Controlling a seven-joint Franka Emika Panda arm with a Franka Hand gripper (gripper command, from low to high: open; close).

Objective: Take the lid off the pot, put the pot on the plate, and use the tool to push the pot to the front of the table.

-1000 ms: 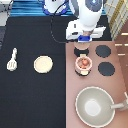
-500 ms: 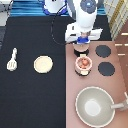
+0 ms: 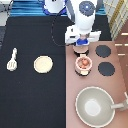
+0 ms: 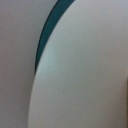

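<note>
Gripper point(image 3: 82, 44) first: I am hovering it over the stove point(image 3: 72, 86), just beyond the pot point(image 3: 84, 64) toward the exterior view's top, and I am not touching the pot. It is clenched, and it is carrying the pot's lid. The wrist view is showing only a pale curved surface with a thin teal sliver.

The pot is sitting on the stove, directly toward the exterior view's bottom from my gripper and near it. Its reddish-brown inside is showing, so I am judging that the lid is already off; the lid is in my gripper.

The plate point(image 3: 43, 64) is waiting bare on the table point(image 3: 35, 102), well apart from the pot toward the exterior view's left, so the pot is not yet on it. The tool point(image 3: 12, 60) is lying farther left of the pot again, beyond the plate, apparently untouched.
</note>
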